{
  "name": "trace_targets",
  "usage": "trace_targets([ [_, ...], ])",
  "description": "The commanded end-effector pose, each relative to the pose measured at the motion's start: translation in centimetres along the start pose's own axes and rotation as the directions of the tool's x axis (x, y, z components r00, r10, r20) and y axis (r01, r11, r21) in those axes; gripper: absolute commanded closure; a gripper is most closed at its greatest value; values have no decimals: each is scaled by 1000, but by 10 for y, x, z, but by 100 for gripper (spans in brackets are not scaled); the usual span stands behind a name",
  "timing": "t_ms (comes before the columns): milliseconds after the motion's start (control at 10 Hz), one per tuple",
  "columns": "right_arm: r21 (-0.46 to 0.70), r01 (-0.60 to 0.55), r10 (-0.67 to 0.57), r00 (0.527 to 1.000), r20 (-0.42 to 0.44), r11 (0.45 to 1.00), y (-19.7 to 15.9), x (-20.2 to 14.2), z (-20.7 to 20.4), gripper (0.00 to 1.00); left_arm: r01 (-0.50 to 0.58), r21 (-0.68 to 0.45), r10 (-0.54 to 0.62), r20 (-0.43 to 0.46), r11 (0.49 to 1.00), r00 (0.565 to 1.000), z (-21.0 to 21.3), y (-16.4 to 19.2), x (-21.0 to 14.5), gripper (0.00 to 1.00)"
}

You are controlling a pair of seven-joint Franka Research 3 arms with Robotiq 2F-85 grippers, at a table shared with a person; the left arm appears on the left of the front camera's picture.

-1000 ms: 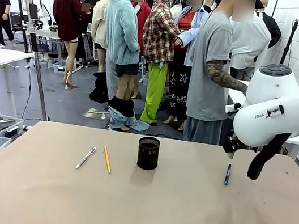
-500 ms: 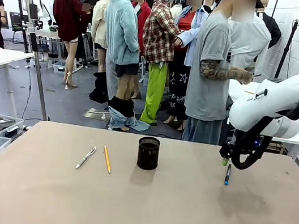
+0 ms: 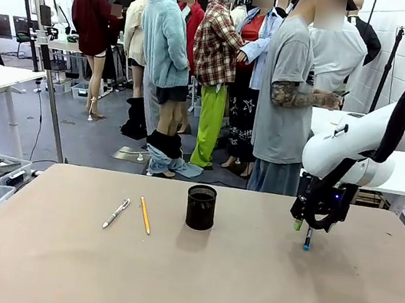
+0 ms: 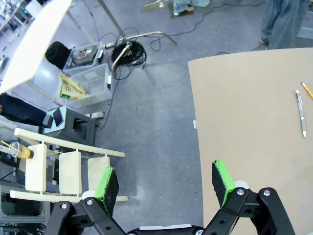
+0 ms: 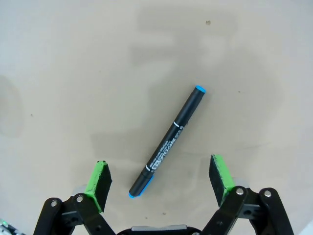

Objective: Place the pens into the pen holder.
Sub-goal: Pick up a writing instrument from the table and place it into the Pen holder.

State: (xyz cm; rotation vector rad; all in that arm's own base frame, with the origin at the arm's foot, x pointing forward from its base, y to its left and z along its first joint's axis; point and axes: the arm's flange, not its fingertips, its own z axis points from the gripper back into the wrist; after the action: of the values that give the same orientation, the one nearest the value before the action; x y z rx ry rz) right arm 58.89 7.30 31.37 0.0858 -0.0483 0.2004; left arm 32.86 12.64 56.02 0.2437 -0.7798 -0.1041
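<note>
The right gripper (image 5: 159, 172) is hanging with jaws wide apart just above the black pen (image 5: 168, 141), which is lying slanted across the gap between them.

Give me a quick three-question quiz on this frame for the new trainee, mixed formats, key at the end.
1. True or false: a pen sticks up out of the pen holder.
2. Pick one: what lies on the table under the open right gripper in its wrist view? A) an eraser B) a black marker with blue ends C) a ruler
3. Count: in the front view, how many writing tools lie on the robot's left of the pen holder?

Key
1. False: nothing rises above its rim.
2. B.
3. Two: the white pen and the yellow pencil.
</note>
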Motion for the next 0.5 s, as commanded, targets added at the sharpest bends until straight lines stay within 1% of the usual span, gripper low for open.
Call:
trace_targets([
  [0,-14,41,-42,998,-53,999,0,15,-8,0,-5,18,5,-7,1000,1000,1,-1,0,0],
  [400,-55,26,-33,992,-125,998,3,23,-18,0,-5,18,5,-7,1000,1000,1,-1,0,0],
])
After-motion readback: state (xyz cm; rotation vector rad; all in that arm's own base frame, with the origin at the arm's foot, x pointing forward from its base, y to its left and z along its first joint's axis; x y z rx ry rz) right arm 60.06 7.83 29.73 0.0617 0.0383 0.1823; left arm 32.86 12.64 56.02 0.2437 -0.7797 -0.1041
